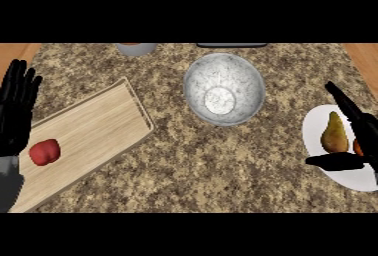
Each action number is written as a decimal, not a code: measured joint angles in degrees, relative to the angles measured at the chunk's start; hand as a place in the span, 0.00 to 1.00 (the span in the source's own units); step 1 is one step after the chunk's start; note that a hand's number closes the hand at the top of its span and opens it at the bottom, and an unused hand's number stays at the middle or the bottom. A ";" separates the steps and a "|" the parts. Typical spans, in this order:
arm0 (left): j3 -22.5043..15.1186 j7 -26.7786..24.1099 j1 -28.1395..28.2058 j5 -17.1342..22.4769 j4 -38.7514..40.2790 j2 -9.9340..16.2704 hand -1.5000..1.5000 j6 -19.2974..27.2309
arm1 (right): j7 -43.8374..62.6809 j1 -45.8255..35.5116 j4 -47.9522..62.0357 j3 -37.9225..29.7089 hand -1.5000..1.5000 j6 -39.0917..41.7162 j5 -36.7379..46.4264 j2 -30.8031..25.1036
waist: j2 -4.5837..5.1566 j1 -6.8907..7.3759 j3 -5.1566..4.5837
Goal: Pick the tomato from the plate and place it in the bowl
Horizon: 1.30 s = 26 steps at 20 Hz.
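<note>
Granite counter [221, 165], bowl [224, 89] central, plate [317, 125] at right edge

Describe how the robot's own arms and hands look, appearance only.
Both hands are black: the left hand has long slender fingers, and a grey forearm shows below it. The right hand is equally black; its forearm is out of view. No cables or markings show.
</note>
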 measured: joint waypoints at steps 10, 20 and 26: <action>0.63 -0.15 -0.89 -0.39 1.04 -0.41 0.50 -1.22 | 25.57 -3.46 -10.58 -1.70 0.00 19.59 0.14 -18.16 | -0.10 0.29 -0.15; 1.64 0.56 -2.33 -0.98 1.90 -0.92 0.50 -2.68 | 37.06 -7.09 -11.17 -1.37 0.00 43.44 -8.77 -25.54 | 0.12 1.08 -0.01; 2.72 1.40 -2.86 -2.62 1.78 -2.26 0.50 -3.02 | 35.21 -6.90 -7.02 -3.72 0.00 48.57 -4.56 -22.96 | 0.13 1.01 0.06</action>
